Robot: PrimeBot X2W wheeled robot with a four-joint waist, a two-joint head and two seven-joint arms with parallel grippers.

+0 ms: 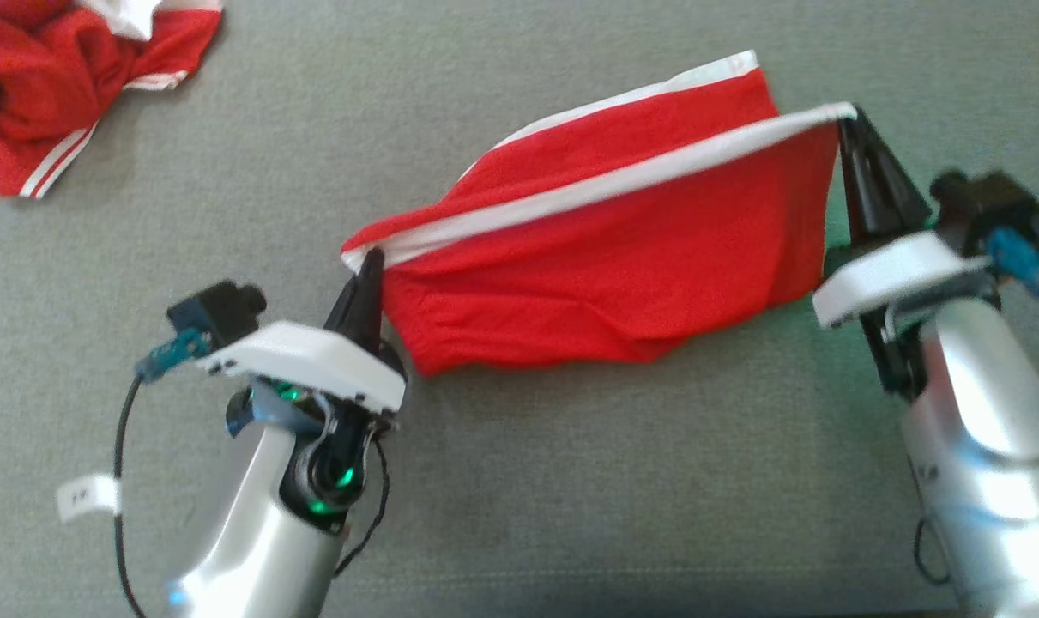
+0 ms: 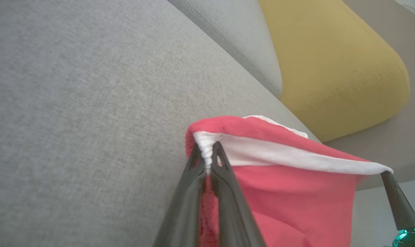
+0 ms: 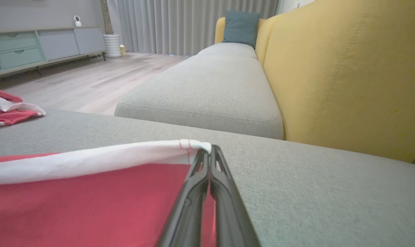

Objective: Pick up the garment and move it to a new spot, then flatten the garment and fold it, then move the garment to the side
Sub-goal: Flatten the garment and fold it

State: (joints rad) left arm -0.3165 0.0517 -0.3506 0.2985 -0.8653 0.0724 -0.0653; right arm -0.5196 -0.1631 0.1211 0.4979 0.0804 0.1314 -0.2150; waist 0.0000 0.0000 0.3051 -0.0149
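The garment (image 1: 622, 266) is red with a white band along its top edge, and it hangs stretched between my two grippers above the grey sofa seat (image 1: 570, 481). At its left corner my left gripper (image 1: 367, 262) is shut on the white band; the left wrist view shows that gripper (image 2: 207, 151) pinching the bunched band of the garment (image 2: 289, 192). On the right corner of the band my right gripper (image 1: 849, 116) is shut too. Seen from the right wrist, this gripper (image 3: 210, 151) clamps the band's end, and the garment (image 3: 90, 199) hangs to the left.
A second red garment with white stripes (image 1: 64, 77) lies crumpled at the far left of the seat (image 3: 8, 111). A yellow backrest (image 3: 348, 75) borders the seat, with another grey cushion (image 3: 214, 89) beyond. A wooden floor and cabinet (image 3: 39, 44) lie past the sofa.
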